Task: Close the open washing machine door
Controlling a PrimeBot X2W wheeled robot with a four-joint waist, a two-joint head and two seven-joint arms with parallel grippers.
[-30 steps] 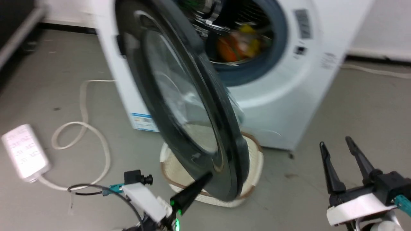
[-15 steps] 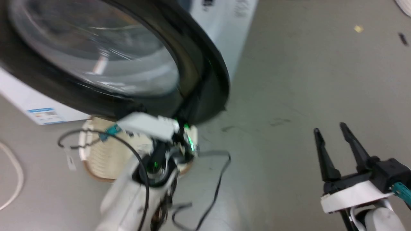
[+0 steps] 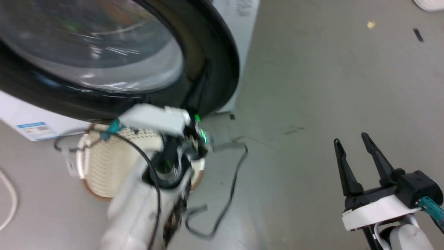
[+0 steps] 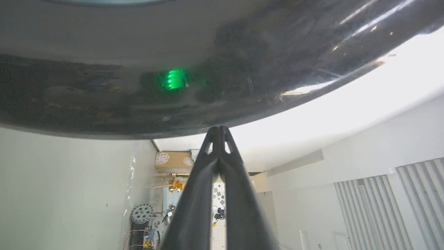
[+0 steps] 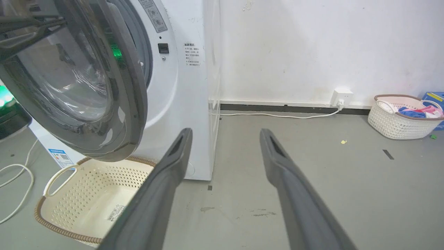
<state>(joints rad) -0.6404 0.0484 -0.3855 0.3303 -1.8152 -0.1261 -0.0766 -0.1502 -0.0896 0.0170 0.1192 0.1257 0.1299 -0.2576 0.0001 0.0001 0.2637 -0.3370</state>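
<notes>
Grey floor below. My left gripper, jaws pressed together, touches the large round black glass door just ahead; I should push steadily. My right gripper is spread.

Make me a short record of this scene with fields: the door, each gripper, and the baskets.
door: washing machine door ajar, swung partway out from the washing machine, not latched
left arm: left gripper shut, tips at the door's black rim
right arm: right gripper open, holding nothing, apart from the door
below door: cream basket under the door's lower edge
far wall: second basket beside the wall
</notes>
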